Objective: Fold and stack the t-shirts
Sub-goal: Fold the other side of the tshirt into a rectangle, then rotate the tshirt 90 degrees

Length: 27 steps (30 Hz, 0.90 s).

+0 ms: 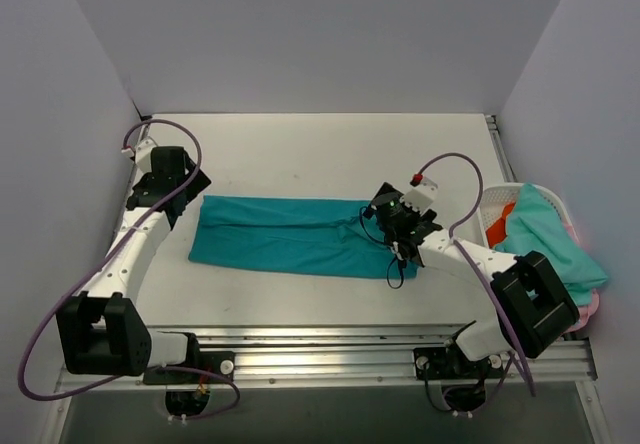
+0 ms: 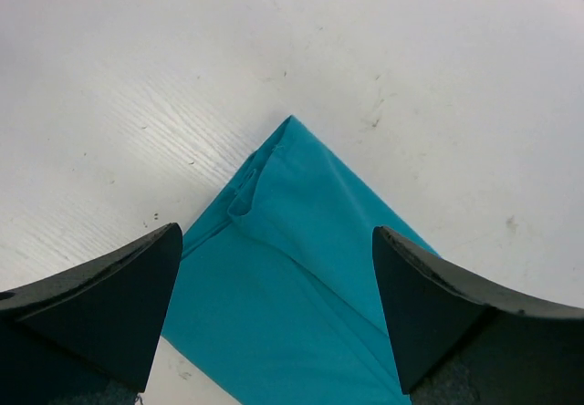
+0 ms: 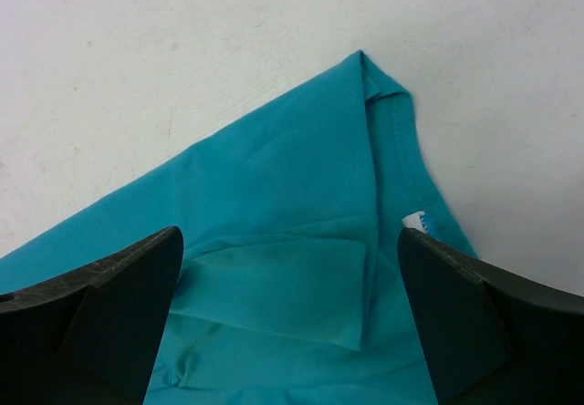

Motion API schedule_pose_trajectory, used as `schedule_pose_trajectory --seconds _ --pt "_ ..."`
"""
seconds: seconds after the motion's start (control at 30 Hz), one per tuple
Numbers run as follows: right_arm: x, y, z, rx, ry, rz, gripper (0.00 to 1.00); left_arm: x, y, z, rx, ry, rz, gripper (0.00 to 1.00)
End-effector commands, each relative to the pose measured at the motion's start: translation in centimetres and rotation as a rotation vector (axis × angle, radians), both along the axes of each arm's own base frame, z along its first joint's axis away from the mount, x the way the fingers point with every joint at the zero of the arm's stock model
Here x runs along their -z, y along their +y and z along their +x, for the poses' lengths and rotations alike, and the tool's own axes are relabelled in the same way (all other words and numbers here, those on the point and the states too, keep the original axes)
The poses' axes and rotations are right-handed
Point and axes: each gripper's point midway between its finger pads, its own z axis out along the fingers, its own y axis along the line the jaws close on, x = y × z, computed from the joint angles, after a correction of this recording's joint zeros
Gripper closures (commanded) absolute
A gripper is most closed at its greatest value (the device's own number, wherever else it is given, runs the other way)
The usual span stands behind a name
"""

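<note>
One deep teal t-shirt lies flat on the white table as a long folded strip. My left gripper hovers over its left end, open. In the left wrist view the strip's corner lies between and below the spread fingers, with nothing held. My right gripper stands open above the right end, where the right wrist view shows the collar seam, a white label and a folded sleeve. More t-shirts, pale aqua, orange-red and pink, sit in the basket.
A white lattice basket stands at the table's right edge beside the right arm. Grey walls close in on the left, back and right. A metal rail with both arm bases runs along the near edge.
</note>
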Motion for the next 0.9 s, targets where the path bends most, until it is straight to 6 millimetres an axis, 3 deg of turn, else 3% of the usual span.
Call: schedule_pose_trajectory --seconds 0.0,0.3,0.4,0.47,0.5,0.57,0.63,0.7,0.8,0.87 --pt "1.3 -0.2 -2.0 0.003 0.051 0.022 0.0 -1.5 -0.9 0.4 0.036 -0.024 -0.027 0.06" --pt "5.3 0.1 -4.7 -0.021 0.142 0.059 0.02 -3.9 -1.2 -1.3 0.058 -0.104 -0.051 0.05" --pt "6.7 0.7 -4.7 -0.036 0.169 0.075 0.05 -4.2 -1.2 -1.6 0.061 -0.11 -0.053 0.05" --pt "7.9 1.8 -4.6 -0.065 0.183 0.112 0.13 -4.4 -1.3 -1.7 0.068 -0.114 -0.062 0.05" --pt "7.7 2.6 -3.9 -0.082 0.151 0.147 0.17 -4.5 -1.4 -1.6 0.07 -0.116 -0.065 0.05" --pt "9.2 3.1 -4.1 -0.108 0.18 0.152 0.31 -5.0 -1.4 -1.7 0.074 -0.127 -0.067 0.05" --pt "10.4 3.8 -3.4 -0.128 0.207 0.137 0.5 -5.2 -1.1 -1.8 0.068 -0.129 -0.065 0.05" --pt "11.4 4.4 -3.0 -0.135 0.239 0.131 0.87 -5.6 -1.0 -1.8 0.067 -0.145 -0.064 0.05" --pt "13.0 5.4 -2.0 -0.157 0.275 0.11 1.0 -5.8 -1.0 -1.7 0.068 -0.162 -0.066 0.05" --pt "12.3 6.1 -0.5 -0.164 0.245 0.102 1.0 -5.7 -1.0 -1.6 0.066 -0.162 -0.067 0.05"
